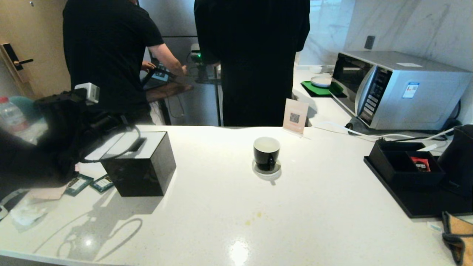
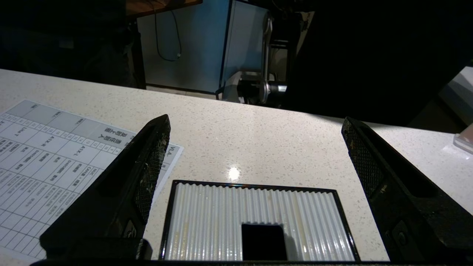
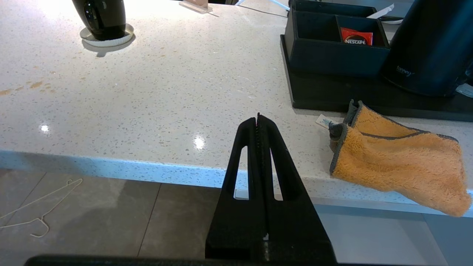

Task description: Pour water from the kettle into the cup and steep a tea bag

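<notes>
The cup (image 1: 266,150) stands black and upright on its white saucer (image 1: 266,170) mid-counter; it also shows in the right wrist view (image 3: 100,16). The matte black kettle (image 1: 460,159) stands at the far right on a black tray (image 1: 417,207), and the right wrist view shows its body (image 3: 432,44). My left arm (image 1: 63,125) reaches in over the black tissue box (image 1: 138,164). The left gripper (image 2: 255,122) hangs open and empty above the box's ribbed white top (image 2: 255,218). Two teal sachets (image 1: 90,183), perhaps tea bags, lie beside the box. My right gripper (image 3: 258,117) is shut on nothing at the counter's near edge.
Two people stand behind the counter. A microwave (image 1: 399,88) sits at the back right, a black organiser (image 1: 402,162) with a red sachet (image 1: 420,163) beside the kettle, an orange cloth (image 3: 399,159) on the near right edge. A printed sheet (image 2: 48,162) lies left of the box.
</notes>
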Available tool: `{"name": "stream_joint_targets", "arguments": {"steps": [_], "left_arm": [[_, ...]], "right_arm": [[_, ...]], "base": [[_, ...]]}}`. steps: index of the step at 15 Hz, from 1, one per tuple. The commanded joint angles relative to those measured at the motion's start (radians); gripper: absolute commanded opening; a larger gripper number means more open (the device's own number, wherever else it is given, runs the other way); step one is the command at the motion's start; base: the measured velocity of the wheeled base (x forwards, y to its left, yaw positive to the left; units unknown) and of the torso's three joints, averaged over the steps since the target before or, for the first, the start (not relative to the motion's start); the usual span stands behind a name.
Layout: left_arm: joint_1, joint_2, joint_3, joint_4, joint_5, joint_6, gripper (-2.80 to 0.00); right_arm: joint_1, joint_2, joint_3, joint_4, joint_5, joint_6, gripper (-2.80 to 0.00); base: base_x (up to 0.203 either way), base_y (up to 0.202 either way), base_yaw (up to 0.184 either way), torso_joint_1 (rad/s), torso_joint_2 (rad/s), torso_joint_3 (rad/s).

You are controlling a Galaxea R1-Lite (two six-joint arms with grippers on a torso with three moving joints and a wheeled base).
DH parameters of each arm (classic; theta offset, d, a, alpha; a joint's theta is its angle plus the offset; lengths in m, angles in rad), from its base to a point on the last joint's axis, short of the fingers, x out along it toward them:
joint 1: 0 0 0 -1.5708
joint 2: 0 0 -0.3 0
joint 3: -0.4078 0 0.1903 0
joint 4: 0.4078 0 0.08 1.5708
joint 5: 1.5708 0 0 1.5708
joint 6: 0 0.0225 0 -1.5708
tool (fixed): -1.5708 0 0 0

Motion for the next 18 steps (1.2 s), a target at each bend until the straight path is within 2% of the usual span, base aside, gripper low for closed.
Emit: {"name": "stream_joint_targets", "arguments": {"steps": [1, 11, 18], "left_arm": [[0.007, 0.003, 0.004, -0.007, 0.000, -0.002, 0.00], [0.012, -0.062, -0.010, -0.006, -0.005, 0.004, 0.00], [0.012, -0.123, -0.005, 0.002, -0.009, 0.039, 0.00]], "right_arm": [[0.000, 0.000, 0.000, 0.000, 0.000, -0.001, -2.80], [0.000, 0.000, 0.000, 0.000, 0.000, -0.001, -2.80], [0.000, 0.001, 0.000, 0.000, 0.000, -0.001, -2.80]], "base": [[0.000, 0.000, 0.000, 0.000, 0.00, 0.000], [0.000, 0.000, 0.000, 0.000, 0.00, 0.000], [0.000, 0.000, 0.000, 0.000, 0.00, 0.000]]}}
